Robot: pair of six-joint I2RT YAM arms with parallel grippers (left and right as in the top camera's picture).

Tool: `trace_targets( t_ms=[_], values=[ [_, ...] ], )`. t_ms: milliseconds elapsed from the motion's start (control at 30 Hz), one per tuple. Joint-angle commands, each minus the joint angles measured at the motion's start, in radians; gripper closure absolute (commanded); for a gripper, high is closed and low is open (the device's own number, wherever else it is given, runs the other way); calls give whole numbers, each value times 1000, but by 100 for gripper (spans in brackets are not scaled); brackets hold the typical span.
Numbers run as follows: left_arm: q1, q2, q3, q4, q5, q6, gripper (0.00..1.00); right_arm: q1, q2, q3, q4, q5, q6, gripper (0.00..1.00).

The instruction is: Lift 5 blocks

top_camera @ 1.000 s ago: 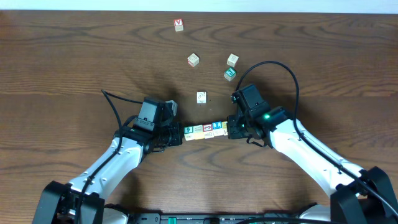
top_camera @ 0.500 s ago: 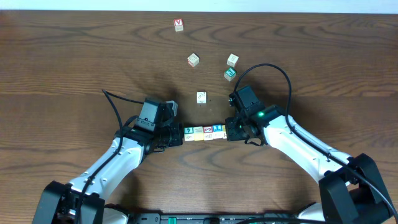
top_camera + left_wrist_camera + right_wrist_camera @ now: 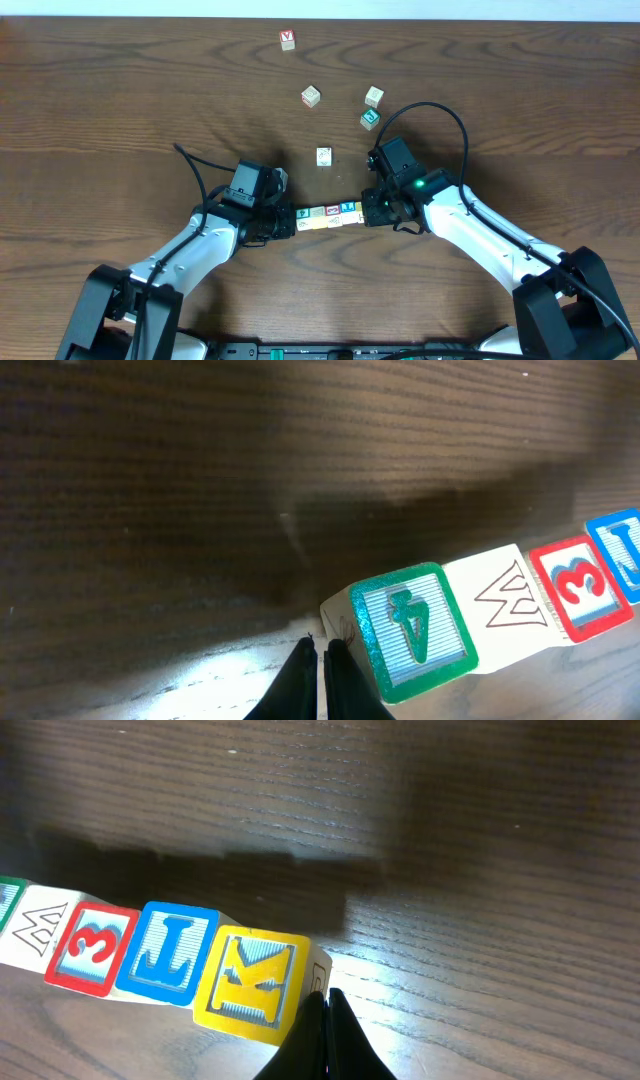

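Five blocks form a tight row point(image 3: 327, 212) pinched end to end between my two grippers. The left wrist view has the green block point(image 3: 412, 628), the cream one point(image 3: 510, 605), the red "3" point(image 3: 577, 587) and the blue edge point(image 3: 625, 550). In the right wrist view the yellow block point(image 3: 255, 982) sits beside the blue one point(image 3: 168, 952). My left gripper point(image 3: 318, 645) is shut, its tip against the green end. My right gripper point(image 3: 325, 995) is shut, pressed on the yellow end. The row's shadow falls apart from it, so it appears to hang above the table.
Loose cubes lie behind the row: one close by point(image 3: 324, 156), a cream one point(image 3: 311, 96), another cream one point(image 3: 374, 96) and a green one point(image 3: 370, 119). The cube with a red "V" point(image 3: 288, 39) sits near the table's far edge.
Both grippers have come down a little. The row of blocks stays pinched between them.
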Motion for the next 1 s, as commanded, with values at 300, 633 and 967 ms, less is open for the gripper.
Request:
trace_targets(
  t_ms=[300, 633, 967],
  values=[
    [-51, 8, 34, 29, 170, 14, 93, 43, -5, -15, 30, -193, -8, 99],
    [-51, 8, 34, -24, 123, 23, 93, 43, -5, -78, 29, -155, -7, 99],
    [-51, 8, 34, -110, -6, 29, 93, 43, -5, -80, 23, -28, -8, 98]
  ],
)
